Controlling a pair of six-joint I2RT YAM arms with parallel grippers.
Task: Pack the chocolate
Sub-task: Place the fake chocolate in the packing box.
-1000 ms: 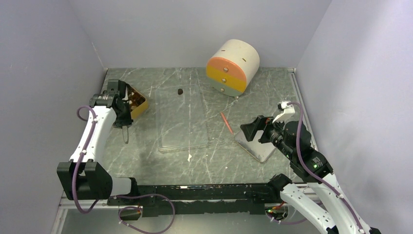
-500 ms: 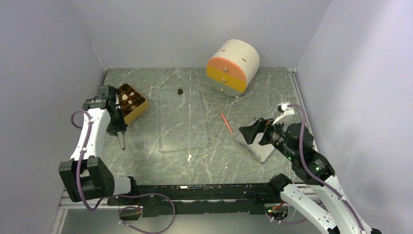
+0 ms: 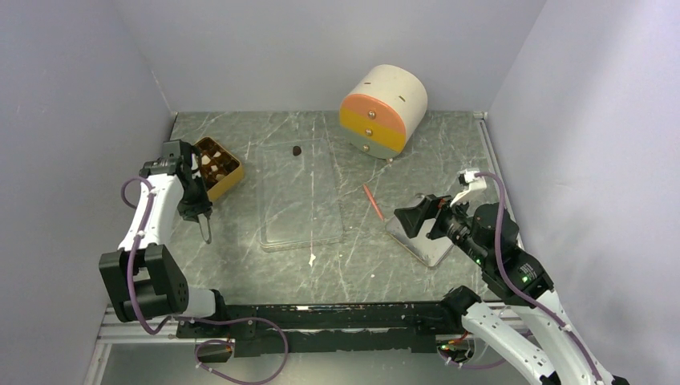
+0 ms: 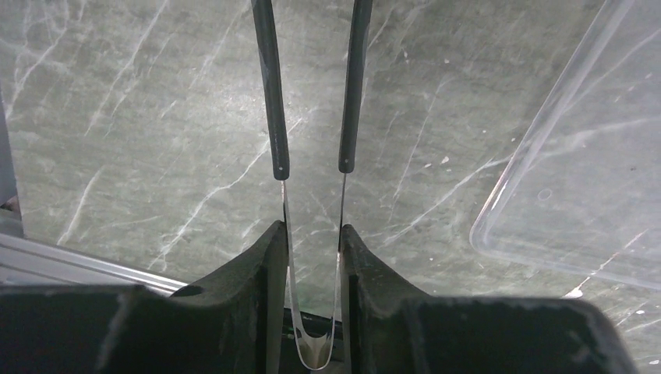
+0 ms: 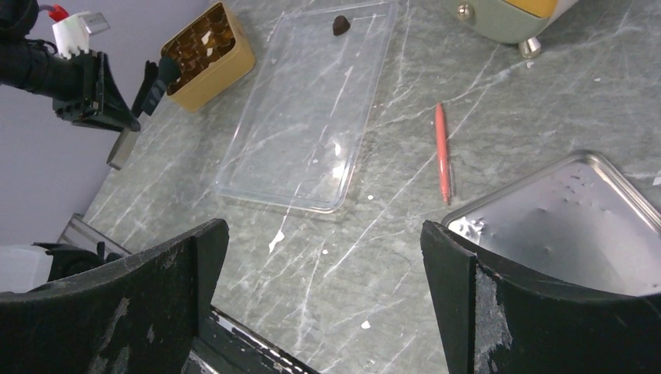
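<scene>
One dark brown chocolate (image 3: 297,150) lies at the far end of a clear plastic tray (image 3: 301,204); it also shows in the right wrist view (image 5: 341,24). Several brown and cream chocolates (image 3: 212,164) sit in a golden-brown compartmented tray (image 3: 230,183) at the far left, also seen in the right wrist view (image 5: 195,43). My left gripper (image 3: 200,210) is just in front of that tray, shut on thin metal tweezers (image 4: 270,101) that point back towards the tray. The tweezer tips are out of the left wrist view. My right gripper (image 5: 323,234) is open and empty.
A thin orange-red stick (image 3: 371,202) lies right of the clear tray. A shiny metal tray (image 3: 425,245) lies under my right gripper (image 3: 417,216). A round cream, orange and yellow drawer unit (image 3: 383,111) stands at the back. Grey walls close in both sides.
My left arm has lowered slightly by the golden tray, and more of its chocolates now show. The tweezers have stayed in its grip. My right arm has barely moved.
</scene>
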